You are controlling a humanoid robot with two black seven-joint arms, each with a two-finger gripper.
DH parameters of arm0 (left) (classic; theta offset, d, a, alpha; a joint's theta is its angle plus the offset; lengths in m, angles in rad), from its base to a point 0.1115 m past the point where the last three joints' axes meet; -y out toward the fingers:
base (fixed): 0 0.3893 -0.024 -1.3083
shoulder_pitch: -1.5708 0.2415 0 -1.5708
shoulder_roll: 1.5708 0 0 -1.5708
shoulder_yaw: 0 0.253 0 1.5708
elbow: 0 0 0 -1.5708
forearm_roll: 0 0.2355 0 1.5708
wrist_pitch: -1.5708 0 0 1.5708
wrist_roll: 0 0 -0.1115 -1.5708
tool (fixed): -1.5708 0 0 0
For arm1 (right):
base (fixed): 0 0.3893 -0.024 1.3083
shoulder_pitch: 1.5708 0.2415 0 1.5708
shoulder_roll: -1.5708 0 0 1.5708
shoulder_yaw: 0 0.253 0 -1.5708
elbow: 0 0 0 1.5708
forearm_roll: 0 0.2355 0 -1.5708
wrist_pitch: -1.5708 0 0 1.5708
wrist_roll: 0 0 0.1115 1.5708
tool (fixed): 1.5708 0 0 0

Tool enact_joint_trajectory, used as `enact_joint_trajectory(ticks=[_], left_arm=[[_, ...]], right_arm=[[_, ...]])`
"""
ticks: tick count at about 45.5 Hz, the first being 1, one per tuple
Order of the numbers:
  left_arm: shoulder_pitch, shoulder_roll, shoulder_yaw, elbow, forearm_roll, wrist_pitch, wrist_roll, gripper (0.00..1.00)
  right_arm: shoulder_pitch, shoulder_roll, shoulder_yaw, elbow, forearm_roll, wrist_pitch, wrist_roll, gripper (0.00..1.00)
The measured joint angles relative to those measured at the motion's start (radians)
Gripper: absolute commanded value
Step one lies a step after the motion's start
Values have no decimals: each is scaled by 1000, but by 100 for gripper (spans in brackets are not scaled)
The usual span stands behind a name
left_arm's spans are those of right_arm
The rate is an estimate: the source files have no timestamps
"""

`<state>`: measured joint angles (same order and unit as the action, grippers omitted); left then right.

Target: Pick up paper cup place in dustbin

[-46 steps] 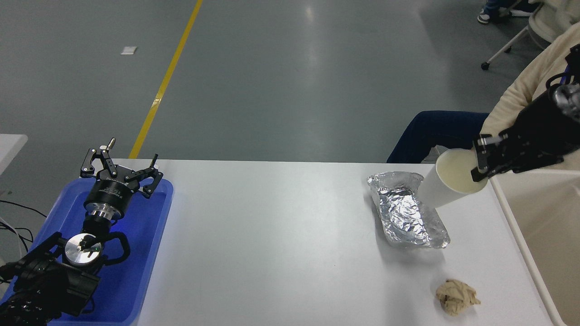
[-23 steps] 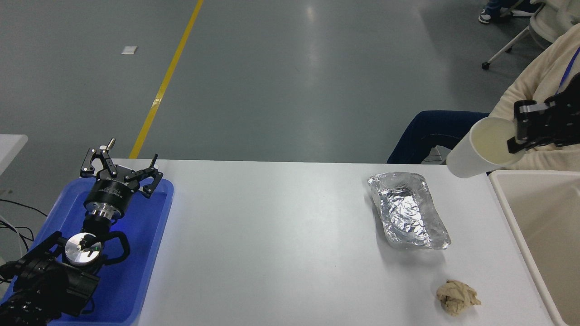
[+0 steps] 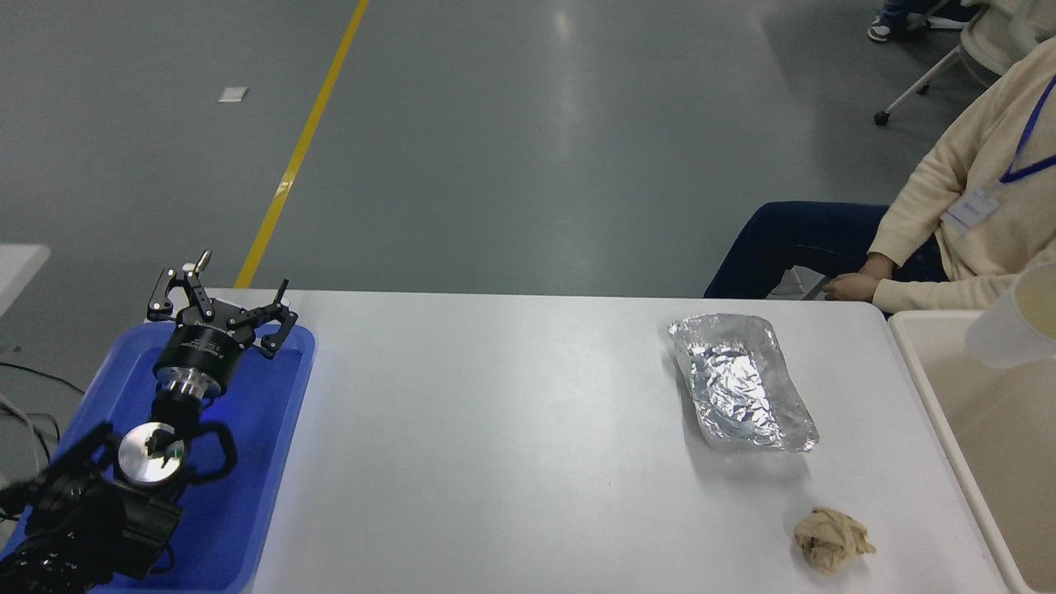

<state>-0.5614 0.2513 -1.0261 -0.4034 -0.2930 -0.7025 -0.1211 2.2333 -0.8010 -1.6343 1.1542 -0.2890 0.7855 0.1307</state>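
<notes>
The white paper cup is at the picture's right edge, tilted and partly cut off, in the air above the far part of the beige dustbin. The dustbin stands against the table's right end and only its left part shows. My right gripper and arm are out of view, so what holds the cup is hidden. My left gripper is open and empty, parked over the blue tray at the lower left.
A silver foil tray lies on the table's right half. A crumpled brown paper wad lies near the front right. A seated person in a cream sweater is at the far right, a hand by the table's far edge.
The cup moved right, from beside the foil tray to above the dustbin. My right gripper, shut on its rim before, has gone out past the right edge.
</notes>
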Motion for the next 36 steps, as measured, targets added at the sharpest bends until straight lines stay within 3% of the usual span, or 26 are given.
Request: enact_joint_trajectory(ticks=[11, 25, 36], left_arm=[[0, 0, 0, 0, -1, 0, 0, 100], [0, 0, 1, 0, -1, 0, 0, 100], [0, 0, 0, 0, -1, 0, 0, 100]], right_arm=[[-370, -70, 232, -308, -11, 0, -1, 0], [-833, -61, 509, -640, -9, -1, -2, 0], [-1129, -14, 674, -805, -2, -144, -4, 0]])
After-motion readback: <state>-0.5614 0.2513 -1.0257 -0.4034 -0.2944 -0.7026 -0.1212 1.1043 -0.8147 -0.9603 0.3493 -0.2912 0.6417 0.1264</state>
